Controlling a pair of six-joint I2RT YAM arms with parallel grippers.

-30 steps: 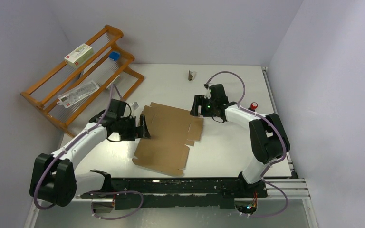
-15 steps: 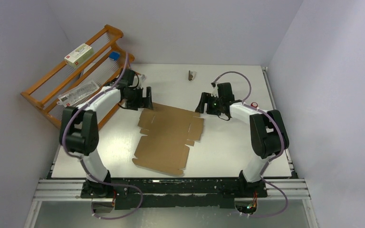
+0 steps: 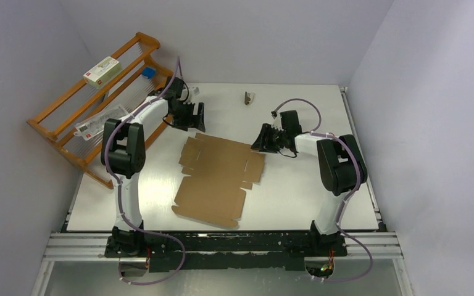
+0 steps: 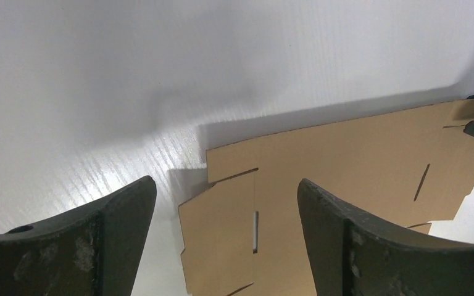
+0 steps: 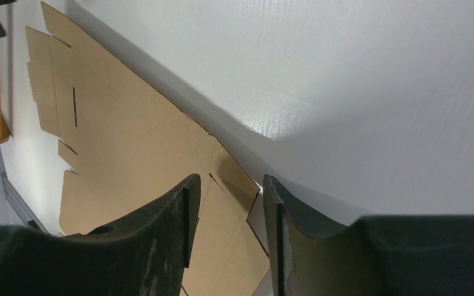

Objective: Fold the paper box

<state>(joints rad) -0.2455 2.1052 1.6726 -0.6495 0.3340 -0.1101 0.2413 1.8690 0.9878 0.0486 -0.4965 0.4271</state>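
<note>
The paper box (image 3: 217,177) is a flat brown die-cut cardboard sheet with flaps and slits, lying on the white table. My left gripper (image 3: 195,117) hovers just beyond the sheet's far left corner, open wide and empty. In the left wrist view the sheet (image 4: 345,166) lies below the left gripper (image 4: 225,185). My right gripper (image 3: 263,140) is low at the sheet's far right corner. In the right wrist view the right gripper (image 5: 227,182) is open with a narrow gap over that corner flap (image 5: 222,209), and nothing is clamped.
A wooden rack (image 3: 62,117) stands at the far left, holding a white carton with red print (image 3: 102,69), a small blue item (image 3: 149,72) and a clear packet (image 3: 102,121). A small dark object (image 3: 247,97) lies at the back of the table.
My left arm has swung from the sheet's left edge out to its far left corner. My right gripper has shifted slightly and dropped toward the far right corner. The sheet stays flat.
</note>
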